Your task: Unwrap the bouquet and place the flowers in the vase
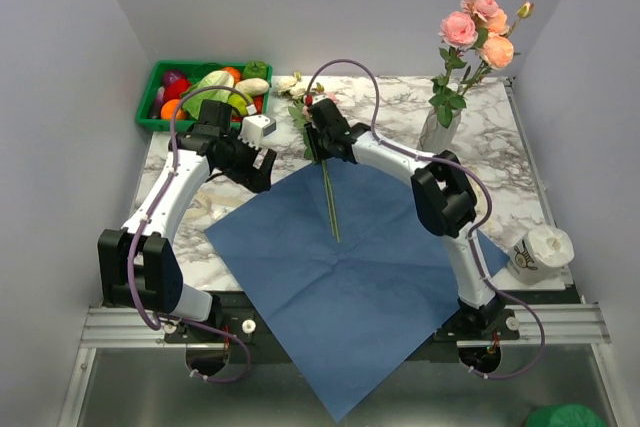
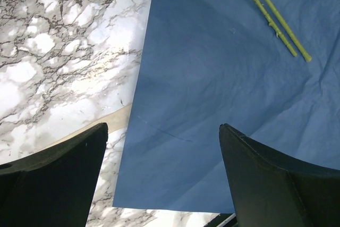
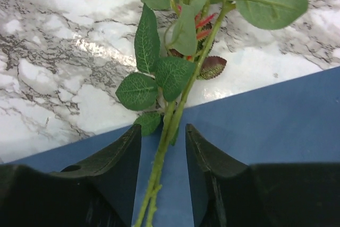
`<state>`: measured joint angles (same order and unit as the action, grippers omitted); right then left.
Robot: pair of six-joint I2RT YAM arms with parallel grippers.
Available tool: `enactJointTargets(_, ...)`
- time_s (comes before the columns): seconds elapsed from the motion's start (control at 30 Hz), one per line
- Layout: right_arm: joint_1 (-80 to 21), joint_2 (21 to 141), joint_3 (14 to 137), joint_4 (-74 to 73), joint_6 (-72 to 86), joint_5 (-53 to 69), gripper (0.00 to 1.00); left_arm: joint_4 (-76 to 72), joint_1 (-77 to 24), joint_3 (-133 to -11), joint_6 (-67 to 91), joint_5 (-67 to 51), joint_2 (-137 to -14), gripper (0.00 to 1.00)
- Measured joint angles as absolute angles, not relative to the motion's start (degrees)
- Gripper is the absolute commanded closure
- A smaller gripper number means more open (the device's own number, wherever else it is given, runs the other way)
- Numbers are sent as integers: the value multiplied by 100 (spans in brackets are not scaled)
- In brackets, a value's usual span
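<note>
A dark-veined marble counter (image 1: 520, 147) carries a large blue paper (image 1: 340, 307) spread flat, its nearest corner hanging over the front edge. Above the paper's left edge the left hand (image 2: 162, 128) hovers, fingers wide apart and empty. Two green stems (image 1: 330, 202) lie across the paper's middle towards its far corner. There the right hand (image 3: 163, 128) straddles them, fingers narrowly apart. Their leaves (image 3: 154, 78) and pale blooms (image 1: 290, 82) rest on marble beyond that corner. Far right of the paper stands the vase (image 1: 440, 130), holding pink and peach roses (image 1: 478, 22).

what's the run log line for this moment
left end effector: open over blue paper edge | right end effector: straddling two flower stems, not clamped | vase: several roses in
</note>
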<state>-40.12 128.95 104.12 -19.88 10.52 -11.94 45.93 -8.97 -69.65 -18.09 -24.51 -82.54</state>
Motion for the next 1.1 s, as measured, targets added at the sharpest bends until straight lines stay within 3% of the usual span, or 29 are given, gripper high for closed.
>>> enactJointTargets(0.1, -4003, 13170, 10707, -2123, 1096, -1157, 57, 4593, -856, -6965, -1839, -2451, -8256, 6)
enactJointTargets(0.2, -4001, 13338, 10857, -2252, 1125, -1114, 72, 4593, -816, -6965, -1863, -2451, -8256, 6)
enactJointTargets(0.23, -4001, 13375, 10873, -2274, 1140, -1105, 81, 4593, -803, -6965, -1870, -2451, -8256, 6)
enactJointTargets(0.37, -3999, 13432, 10881, -2373, 1227, -1103, 92, 4593, -770, -6965, -1885, -2451, -8256, 6)
enactJointTargets(0.6, -3979, 13196, 10656, -2333, 1299, -1103, 95, 4589, -751, -6960, -1890, -2451, -8259, 6)
enactJointTargets(0.87, -3975, 12300, 10182, -2220, 1313, -1103, 88, 4558, -751, -6921, -1887, -2453, -8256, 6)
enactJointTargets(0.97, -3975, 11880, 9887, -2053, 1350, -1109, 99, 4552, -751, -6890, -1887, -2453, -8259, 6)
enactJointTargets(1.1, -3975, 11437, 9286, -1686, 1413, -1275, 99, 4547, -751, -6886, -1887, -2453, -8256, 6)
